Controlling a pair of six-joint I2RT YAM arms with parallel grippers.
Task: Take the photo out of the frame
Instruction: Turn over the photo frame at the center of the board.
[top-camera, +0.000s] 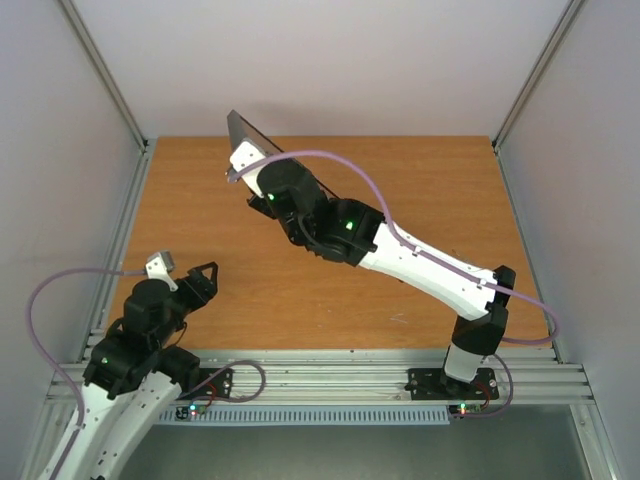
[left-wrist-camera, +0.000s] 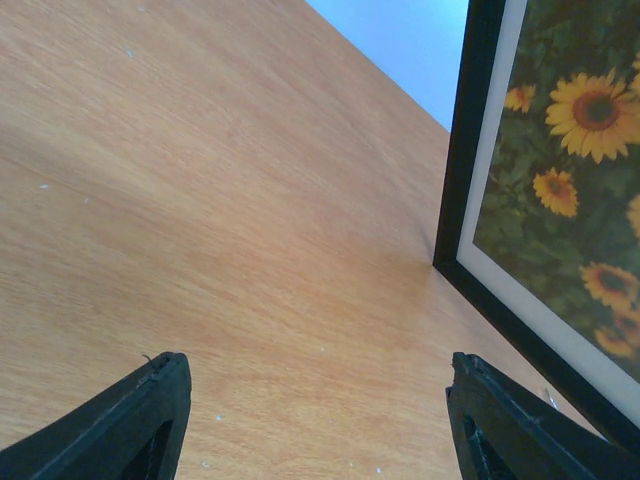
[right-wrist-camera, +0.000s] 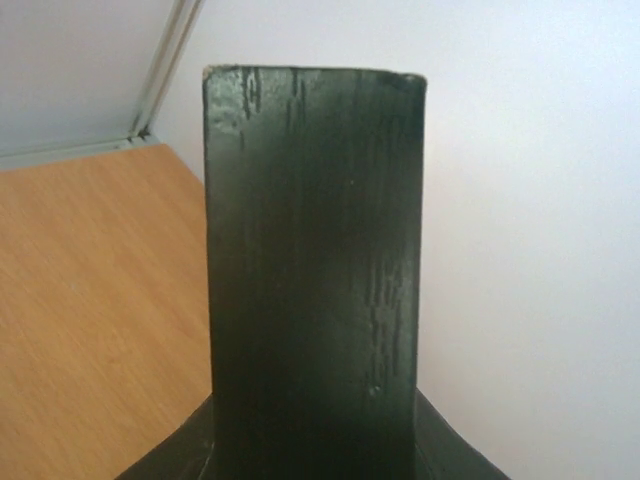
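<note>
- The right gripper (top-camera: 246, 158) was clenched on the frame (top-camera: 243, 128), holding it up on edge over the far left part of the table (top-camera: 330, 310).
- In the right wrist view, the frame's dark edge rose upright from between that gripper's two fingers, which pressed on it from either side.
- The photo (left-wrist-camera: 575, 170) sat inside the frame, its sunflowers facing the left arm, with a white border (left-wrist-camera: 497, 150) between the print and the black moulding.
- In the left wrist view, the frame's lower corner seemed to touch the tabletop, though the angle made that hard to confirm.
- The left gripper (left-wrist-camera: 318, 425) was released, its fingers spread wide with nothing between them. It hung low over the near left of the table, aimed towards the frame and well apart from it.
</note>
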